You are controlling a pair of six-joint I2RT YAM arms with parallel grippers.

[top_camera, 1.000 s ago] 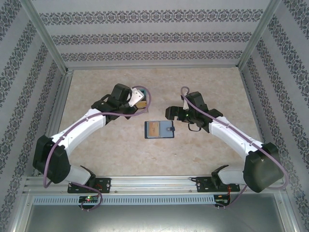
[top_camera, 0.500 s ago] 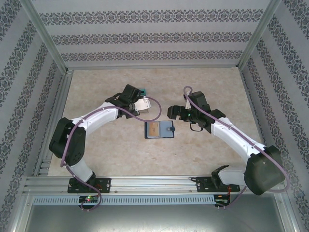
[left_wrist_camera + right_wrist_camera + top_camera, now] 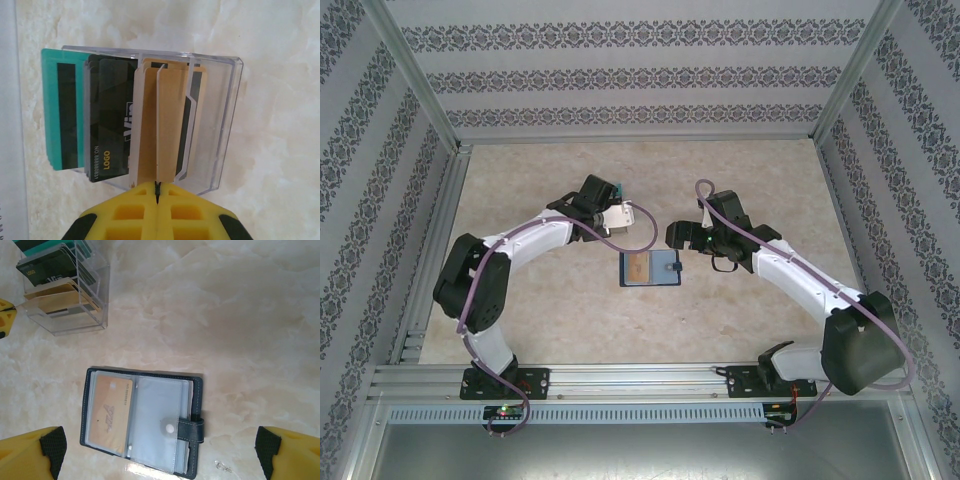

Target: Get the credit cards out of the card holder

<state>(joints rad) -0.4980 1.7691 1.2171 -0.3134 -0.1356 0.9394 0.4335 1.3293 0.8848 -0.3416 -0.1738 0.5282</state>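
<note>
Card holder (image 3: pixel 155 425) is found lying open and flat on the marbled table (image 3: pixel 240 315) between the two arms, navy cover down. Its snap tab (image 3: pixel 196 423) is seen at the right edge in the right wrist view. One tan credit card (image 3: pixel 110 412) is lodged in the left-hand clear sleeve. The right-hand sleeve reads pale grey, and its contents cannot be made out.

Right gripper (image 3: pixel 160 447) is positioned over the holder with fingers spread wide, one to each side, and nothing is gripped.

Up and to the left of the holder in the top view, apart from it, a clear plastic box (image 3: pixel 220 120) is stood on the table. A teal card (image 3: pixel 60 115), a black card (image 3: pixel 107 115) and tan ones are set on edge in it.

Left gripper (image 3: pixel 157 192) is placed at the box's open side. Its fingers are pressed together on the edge of a tan card (image 3: pixel 172 125) that reaches into the box.
</note>
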